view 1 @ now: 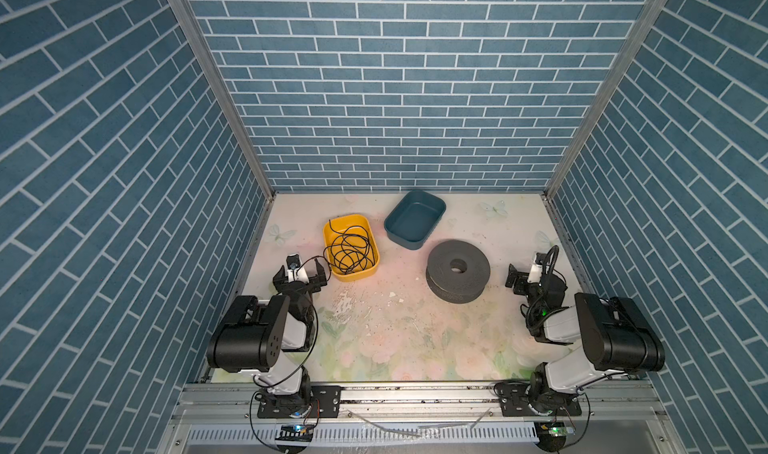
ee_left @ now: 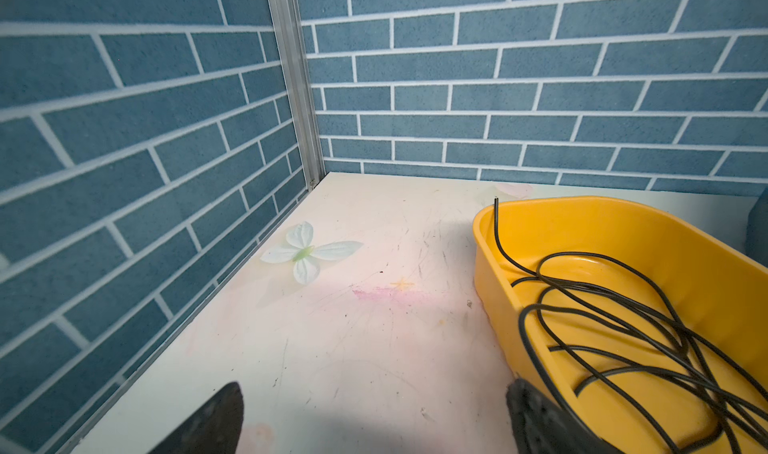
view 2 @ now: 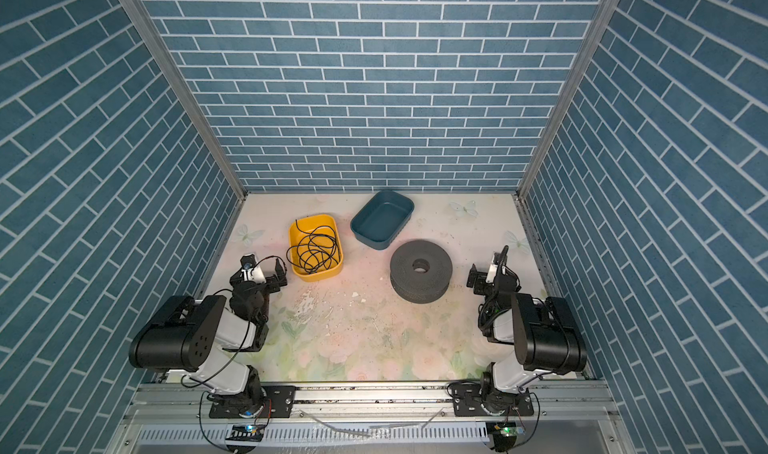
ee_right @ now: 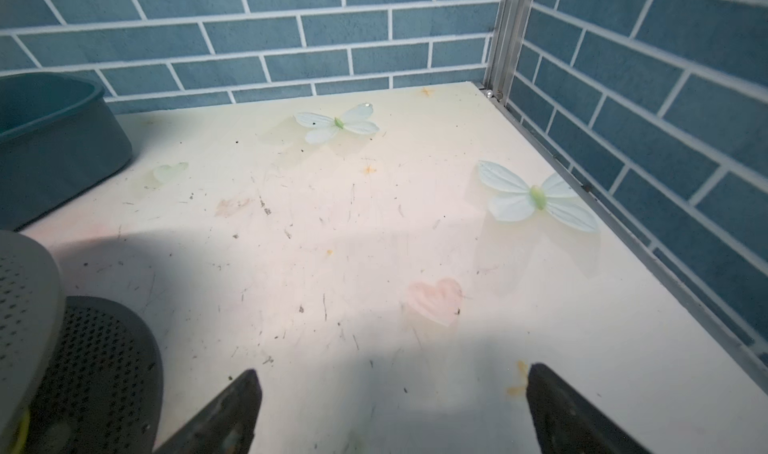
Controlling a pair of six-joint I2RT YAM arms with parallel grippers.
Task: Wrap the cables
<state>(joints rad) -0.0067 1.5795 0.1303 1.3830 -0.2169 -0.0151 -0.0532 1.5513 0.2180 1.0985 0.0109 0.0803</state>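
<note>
Table: we see a pale, flower-printed tabletop [view 1: 395, 327], scuffed and speckled, walled on three sides by blue brick-pattern panels.
Left gripper: the black two-fingered left gripper [view 1: 301, 273] hovers close to the left edge, just short of the yellow tub. Its jaws stand wide apart with nothing between them, as the left wrist view confirms [ee_left: 376, 414].
Right gripper: the black two-fingered right gripper [view 1: 525, 275] hovers close to the right edge, beside the spool. Its jaws are likewise spread and hold nothing [ee_right: 392, 389].
Spool: a dark grey perforated plastic spool [view 1: 440, 261] lies flat, right of the middle. In both top views we find no cable wound on it.
Yellow trace: in the right wrist view a thin yellow-green sliver [ee_right: 21, 429] shows at the spool's [ee_right: 95, 369] groove. We cannot tell what it is.
Cable: the thin black cable in loose tangled loops [view 1: 349, 250] lies mostly inside the yellow tub, with a loop over its left rim and one end rising up the tub's far wall [ee_left: 598, 290]. We take it for the thing to be wrapped, since no other loose wire is in view.
Yellow tub: a rounded yellow plastic tub [view 1: 374, 244] sits left of the middle, towards the far edge [ee_left: 582, 200].
Blue tub: a dark blue plastic tub [view 1: 405, 240] stands empty close to the far edge, just beyond the spool [ee_right: 62, 149].
Progress: we judge that nothing is done. The cable is untouched, and grasping, carrying and winding all remain.
</note>
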